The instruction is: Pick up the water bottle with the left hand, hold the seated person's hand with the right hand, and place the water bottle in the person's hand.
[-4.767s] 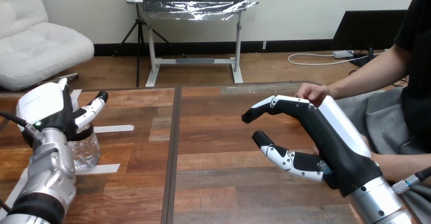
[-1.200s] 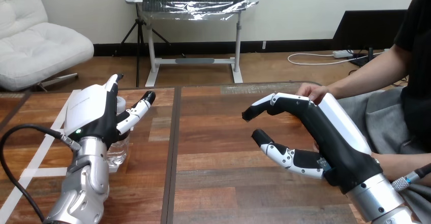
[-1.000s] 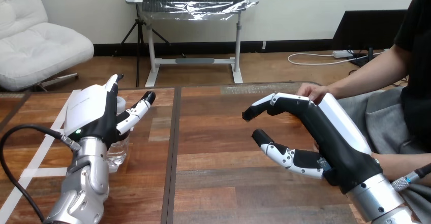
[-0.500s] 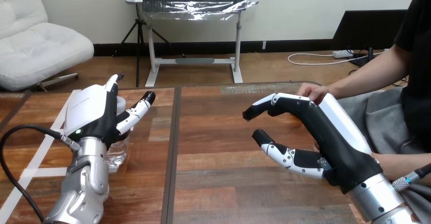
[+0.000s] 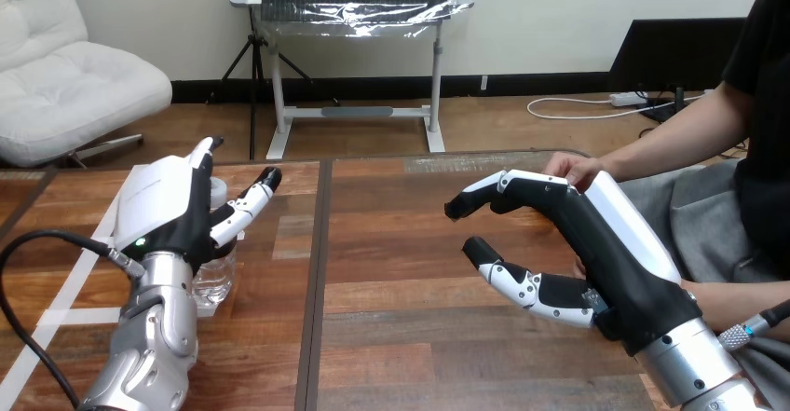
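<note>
The clear water bottle (image 5: 215, 279) stands on the wooden table (image 5: 391, 336) at the left, mostly hidden behind my left hand (image 5: 166, 208). Its cap sits between that hand's raised fingers and outstretched thumb. The left hand is open, its palm against the bottle's near side. My right hand (image 5: 578, 234) hovers open over the table's right half, fingers reaching left above the thumb, with nothing between them. The person's hand (image 5: 570, 167) rests at the table's far right edge, just behind my right hand's knuckles and apart from its fingers.
White tape strips (image 5: 82, 258) cross the table's left end near the bottle. The person's other forearm (image 5: 731, 297) lies along the right edge behind my right wrist. A dark seam (image 5: 315, 280) splits the table in two.
Since 4.8 s ago my left hand and the bottle have moved right, toward the table's seam. In the last second the left thumb moved slightly left with the hand. My right hand has stayed put.
</note>
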Available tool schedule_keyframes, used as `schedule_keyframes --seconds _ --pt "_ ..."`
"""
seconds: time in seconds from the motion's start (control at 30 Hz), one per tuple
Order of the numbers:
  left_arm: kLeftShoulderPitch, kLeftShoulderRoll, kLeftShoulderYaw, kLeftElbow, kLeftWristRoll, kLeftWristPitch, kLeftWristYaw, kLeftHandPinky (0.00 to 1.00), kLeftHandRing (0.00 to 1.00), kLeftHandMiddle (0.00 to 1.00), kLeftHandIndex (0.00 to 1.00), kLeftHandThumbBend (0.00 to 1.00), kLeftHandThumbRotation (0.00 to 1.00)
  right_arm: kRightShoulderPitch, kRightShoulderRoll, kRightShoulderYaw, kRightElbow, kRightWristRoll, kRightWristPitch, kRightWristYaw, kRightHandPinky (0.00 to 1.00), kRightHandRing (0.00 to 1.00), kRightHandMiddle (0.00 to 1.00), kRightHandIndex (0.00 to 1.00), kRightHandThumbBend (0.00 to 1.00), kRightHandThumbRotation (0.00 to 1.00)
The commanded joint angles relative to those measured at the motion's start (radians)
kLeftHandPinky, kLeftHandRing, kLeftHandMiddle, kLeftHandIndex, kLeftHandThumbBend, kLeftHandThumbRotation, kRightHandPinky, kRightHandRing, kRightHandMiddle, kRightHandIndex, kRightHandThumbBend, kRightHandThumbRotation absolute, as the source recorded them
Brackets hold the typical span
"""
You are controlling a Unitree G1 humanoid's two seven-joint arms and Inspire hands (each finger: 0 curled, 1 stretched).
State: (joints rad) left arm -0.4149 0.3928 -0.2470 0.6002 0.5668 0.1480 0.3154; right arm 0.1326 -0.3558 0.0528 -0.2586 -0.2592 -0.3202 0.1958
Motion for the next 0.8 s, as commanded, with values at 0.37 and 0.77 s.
schedule_keyframes --seconds 0.37,0.77 --pt "-0.044 0.025 0.011 0.019 0.059 0.117 0.037 0.85 0.88 0.90 0.92 0.52 0.99 -0.067 -0.007 -0.024 -0.038 0.010 0.002 -0.002 0.71 0.74 0.67 0.61 0.37 0.00" --pt "-0.033 0.041 0.021 0.023 0.053 0.099 0.052 0.87 0.88 0.89 0.92 0.49 0.96 -0.063 -0.007 -0.024 -0.041 0.010 0.005 -0.003 0.71 0.75 0.68 0.61 0.37 0.00"
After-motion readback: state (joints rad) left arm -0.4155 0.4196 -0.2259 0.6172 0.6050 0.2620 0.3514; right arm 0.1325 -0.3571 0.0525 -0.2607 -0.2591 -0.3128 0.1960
